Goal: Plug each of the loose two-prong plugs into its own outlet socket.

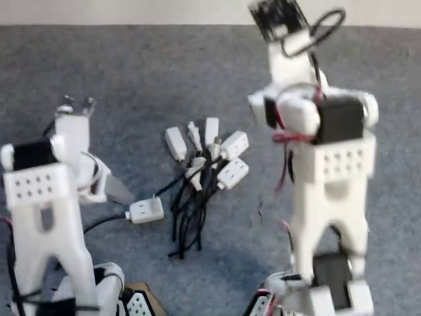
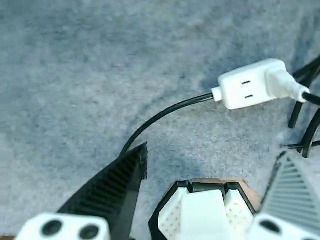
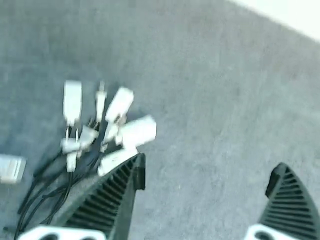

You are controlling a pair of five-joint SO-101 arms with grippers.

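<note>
A bunch of white outlet sockets (image 1: 231,172) and two-prong plugs (image 1: 196,164) on black cords lies on the grey carpet mid-table; the same bunch of sockets (image 3: 137,131) and plugs (image 3: 75,145) lies to the left of my right arm. One white socket (image 1: 146,209) lies apart to the left, slots facing up (image 2: 247,90), with a black cord at one end and a white piece at the other. My left gripper (image 2: 214,155) hangs open just short of it, holding nothing; its grey finger (image 1: 117,191) is beside the socket. My right gripper (image 3: 210,165) is open and empty, high above the carpet to one side of the bunch.
Black cords (image 1: 187,217) trail from the bunch toward the front edge. The left arm's base (image 2: 205,210) on a brown board sits close behind the left gripper. The right arm's white body (image 1: 329,171) stands tall at the right. Bare carpet (image 1: 131,72) stretches across the back.
</note>
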